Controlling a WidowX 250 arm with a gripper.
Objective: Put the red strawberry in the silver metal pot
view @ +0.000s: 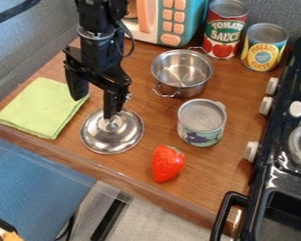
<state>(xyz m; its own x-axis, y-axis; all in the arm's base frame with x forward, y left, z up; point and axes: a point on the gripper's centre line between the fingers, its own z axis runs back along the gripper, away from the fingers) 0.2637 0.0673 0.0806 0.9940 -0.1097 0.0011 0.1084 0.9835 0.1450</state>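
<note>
I see a round, shiny metal lid [112,142] left of centre in the frame, lying flat on the brown wooden worktop [134,160], its domed side up. A small knob [111,125] stands at its middle; my view there is partly blocked, but it looks clear or silvery.

Grey walls [21,56] flank a brown wooden counter [241,99], with pale grey floor [156,219] below.

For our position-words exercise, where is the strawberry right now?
In the camera view, the strawberry sits below centre, right of the metal lid and below the grey-lidded tin.
</note>
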